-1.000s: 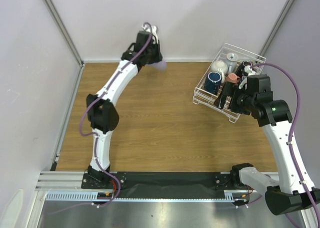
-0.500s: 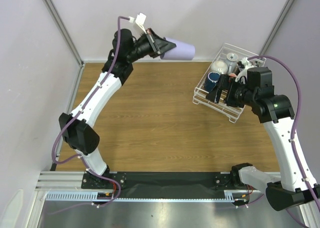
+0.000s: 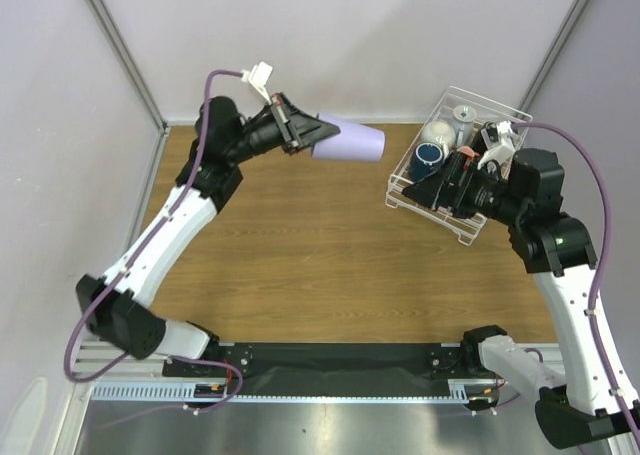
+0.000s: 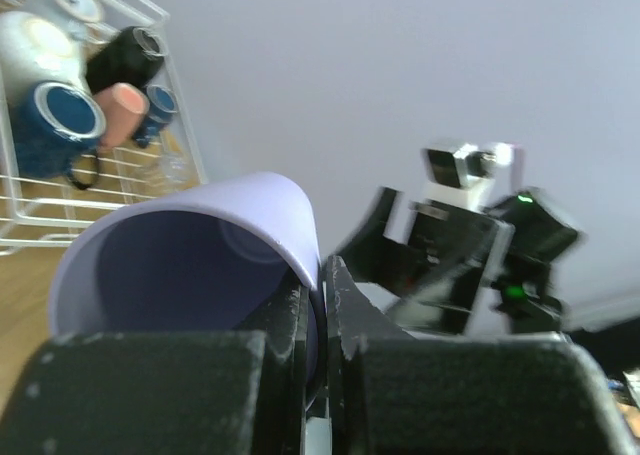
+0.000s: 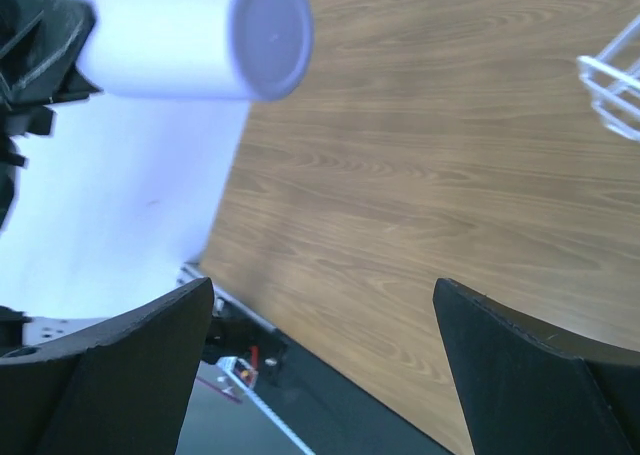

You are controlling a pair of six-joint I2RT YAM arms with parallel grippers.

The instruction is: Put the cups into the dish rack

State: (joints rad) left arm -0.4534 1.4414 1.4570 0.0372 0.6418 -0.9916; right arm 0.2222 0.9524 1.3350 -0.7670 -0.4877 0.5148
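My left gripper (image 3: 312, 135) is shut on the rim of the tall lavender tumbler (image 3: 350, 141) and holds it sideways in the air over the far middle of the table, base pointing right. In the left wrist view the fingers (image 4: 290, 320) pinch the tumbler's wall (image 4: 200, 255). The white wire dish rack (image 3: 405, 197) stands at the far right and holds a navy cup (image 3: 429, 156), a cream mug (image 3: 438, 132), a terracotta cup (image 3: 465, 156) and a black mug (image 3: 492, 135). My right gripper (image 3: 440, 189) is open and empty above the rack's near side.
The right wrist view shows bare wood table, the tumbler (image 5: 190, 35) at top left, and a rack corner (image 5: 615, 95) at the right edge. The back wall and corner posts stand close behind the rack. The left wrist view shows the rack (image 4: 60, 205) and the right arm (image 4: 460, 245).
My left arm has swung the tumbler away from the back wall, rightward towards the rack. My right gripper has turned and shifted slightly left over the rack's near edge.
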